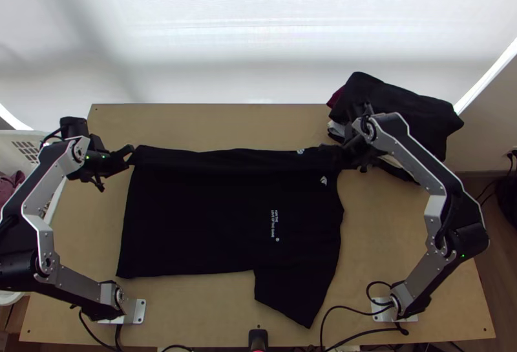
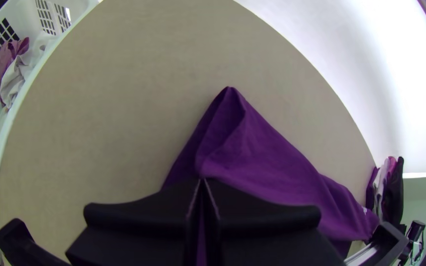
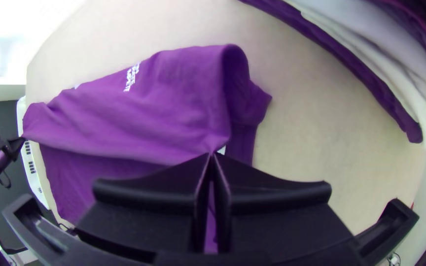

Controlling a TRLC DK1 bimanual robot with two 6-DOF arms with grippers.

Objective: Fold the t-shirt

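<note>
T-shirt (image 1: 194,223) fabric is pinched in both tools: the left tool (image 1: 132,151) clenches it by the far left corner, the right tool (image 1: 327,151) by the folded far side near the right end. In the wrist views both pairs of fingers are pressed together, covering the exact bits of cloth they grip. Seen from above, the right tool's dark tips are hard to tell from the dark shirt.

Between them the far side is turned over in a band; the rest lies spread over the middle of the worktop (image 1: 226,123), a sleeve pointing to the near edge. The right wrist view shows the band's end as an open loop, hiding part of the layer beneath.

White print (image 1: 275,223) sits on the front, with a small white mark (image 1: 324,180) near the right tool and more white lettering (image 3: 131,77) on the turned-over part.

A stack of clothes (image 1: 407,113) stands just beyond the right tool, partly behind the right arm. At the left, a white basket (image 1: 10,140) holding laundry (image 2: 16,79) is cut off.
</note>
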